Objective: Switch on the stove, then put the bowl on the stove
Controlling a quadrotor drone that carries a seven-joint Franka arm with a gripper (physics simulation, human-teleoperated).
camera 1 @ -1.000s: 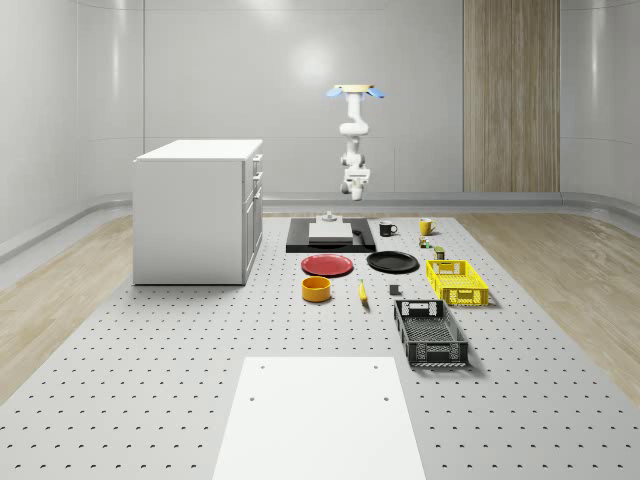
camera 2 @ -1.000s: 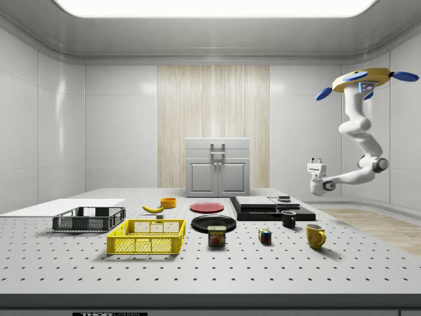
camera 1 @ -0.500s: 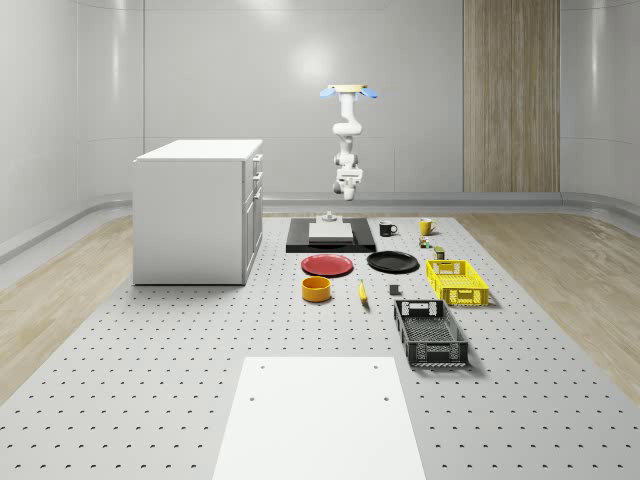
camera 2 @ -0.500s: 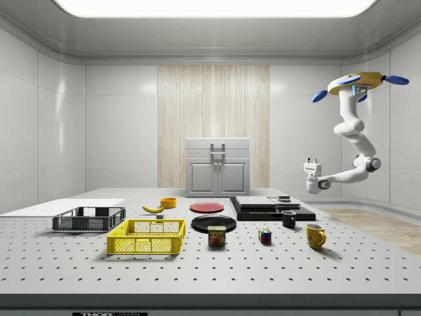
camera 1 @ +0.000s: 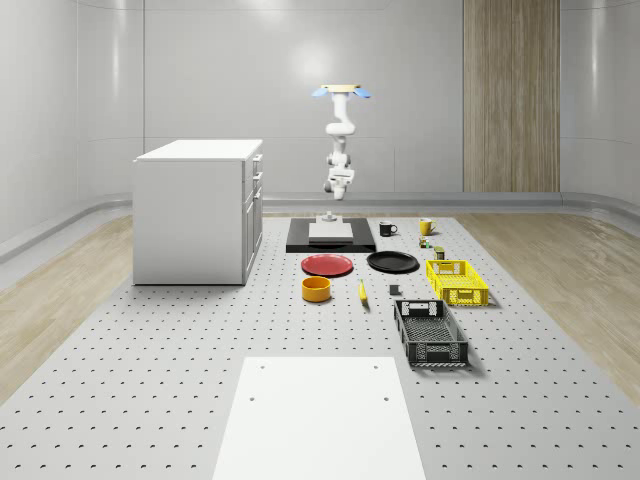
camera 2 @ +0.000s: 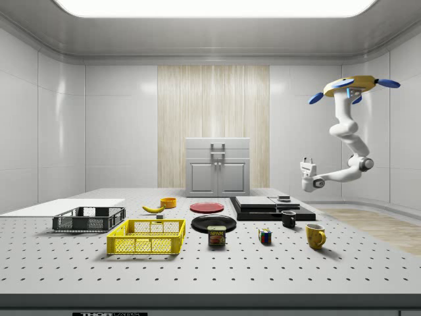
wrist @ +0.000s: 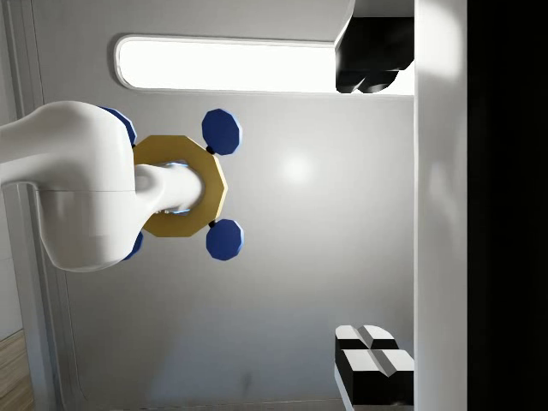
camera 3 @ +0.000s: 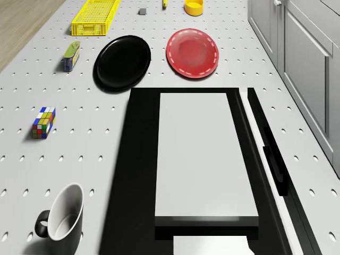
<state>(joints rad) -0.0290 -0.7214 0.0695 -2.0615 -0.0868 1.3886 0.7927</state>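
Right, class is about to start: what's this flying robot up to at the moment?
The drone hovers above the far end of the table, just beyond the black stove. Its arm hangs down with the gripper pointing upward in the air above the stove's edge, holding nothing. The orange bowl sits on the table near the red plate, untouched.

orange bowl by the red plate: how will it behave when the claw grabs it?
The orange bowl looks rigid, with straight, low walls, so a rim pinch likely holds. Its wide flat base makes tipping or rolling unlikely. It appears empty, so probably light; the smooth surface may slip.
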